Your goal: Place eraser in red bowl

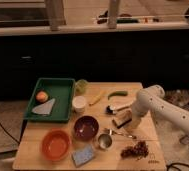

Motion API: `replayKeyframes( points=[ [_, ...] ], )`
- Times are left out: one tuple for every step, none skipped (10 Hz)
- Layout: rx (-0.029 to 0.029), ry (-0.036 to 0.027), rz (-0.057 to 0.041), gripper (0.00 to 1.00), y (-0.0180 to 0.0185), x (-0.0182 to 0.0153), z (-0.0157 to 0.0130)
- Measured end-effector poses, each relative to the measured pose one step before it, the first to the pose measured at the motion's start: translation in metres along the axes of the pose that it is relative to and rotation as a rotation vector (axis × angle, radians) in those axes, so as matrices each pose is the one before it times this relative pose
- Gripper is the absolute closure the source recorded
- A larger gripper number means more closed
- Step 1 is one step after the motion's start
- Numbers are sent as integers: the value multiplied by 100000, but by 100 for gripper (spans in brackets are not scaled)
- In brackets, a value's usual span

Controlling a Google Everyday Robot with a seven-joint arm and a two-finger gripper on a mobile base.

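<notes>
gripper (pixel 126 118) low over counter (pixel 33 132), right of centre, at eraser (pixel 120 122) | grip open or closed: cannot tell | eraser just right of dark bowl (pixel 86 127), well apart from red bowl (pixel 55 145) front-left

Table (pixel 35 132) under claw (pixel 125 119): eraser, brush

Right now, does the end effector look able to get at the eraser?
Probably yes. The end effector is right at the eraser, with nothing standing between them. The metal cup stands nearer the front edge, clear of both. Whether they already touch is unclear.
</notes>
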Motion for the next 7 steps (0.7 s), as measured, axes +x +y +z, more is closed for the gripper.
replayKeyframes(
  points=[
    [1329, -954, -2489, 20, 170, -221, -267],
    [982, -656, -2126, 20, 103, -229, -193],
    [1172, -1007, -3099, 20, 49, -521, -169],
    [886, -796, -2651, 20, 16, -408, -143],
    [477, -649, -2498, 20, 90, -268, -105],
    [463, -657, -2950, 20, 95, -314, -119],
    [131, -332, -2104, 20, 46, -277, -24]
  ],
)
